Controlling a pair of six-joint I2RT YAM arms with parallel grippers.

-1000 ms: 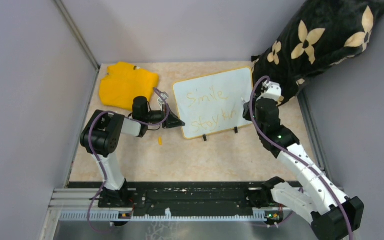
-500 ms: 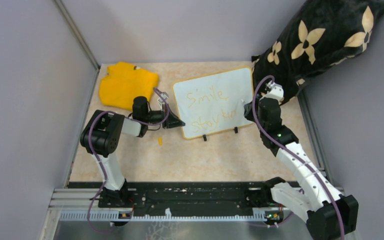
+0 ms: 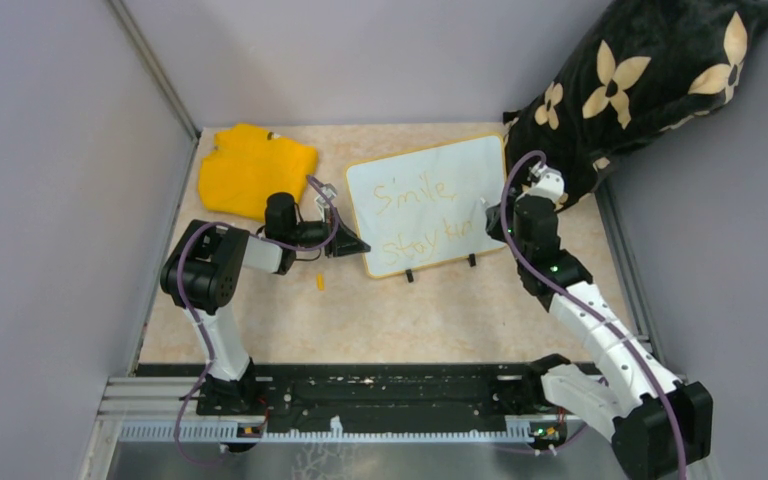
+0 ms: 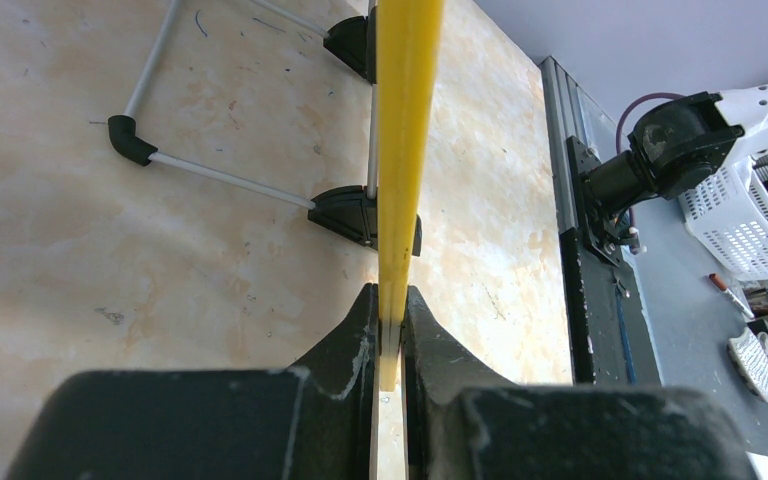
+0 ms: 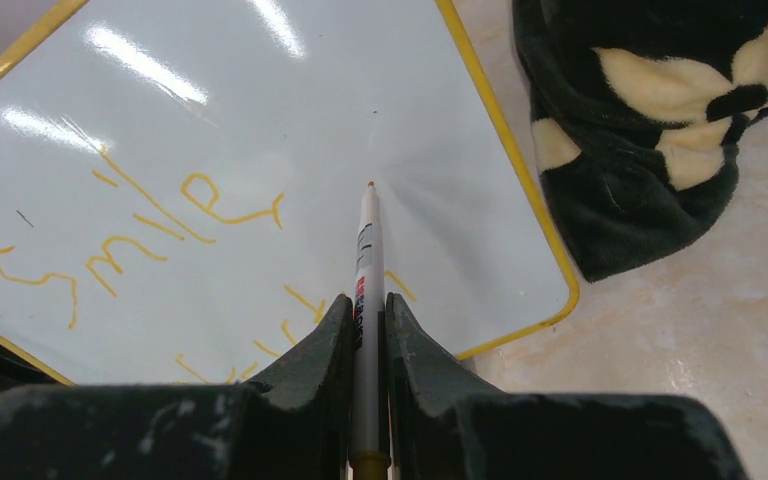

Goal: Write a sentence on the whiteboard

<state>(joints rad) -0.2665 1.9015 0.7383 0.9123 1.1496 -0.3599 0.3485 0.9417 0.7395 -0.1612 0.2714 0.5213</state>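
The whiteboard [image 3: 430, 170] stands tilted at the back middle of the table, white with a thin yellow rim. The sentence [image 3: 415, 193] is in yellow-orange marker: "Smile" above, "Stay ki..." [image 3: 425, 238] below. My left gripper [image 3: 352, 245] is shut on the board's left edge; the left wrist view shows the yellow rim [image 4: 400, 150] pinched between the jaws of the left gripper [image 4: 390, 320]. My right gripper [image 3: 490, 218] is shut on a white marker [image 5: 365, 260] at the board's right part. In the right wrist view the right gripper [image 5: 365, 310] points the marker's tip at the glossy face, right of "Smile" [image 5: 130, 240].
A yellow cloth [image 3: 255, 168] lies at the back left. A black pillow with cream flowers [image 3: 640, 80] leans at the back right, close to the board's right edge [image 5: 660, 130]. A small orange cap [image 3: 320, 283] lies on the table near the left gripper. Grey walls enclose the table.
My right gripper has shifted slightly over the board's right end, and the second line of writing has grown a little at its right end. The left arm has not moved.
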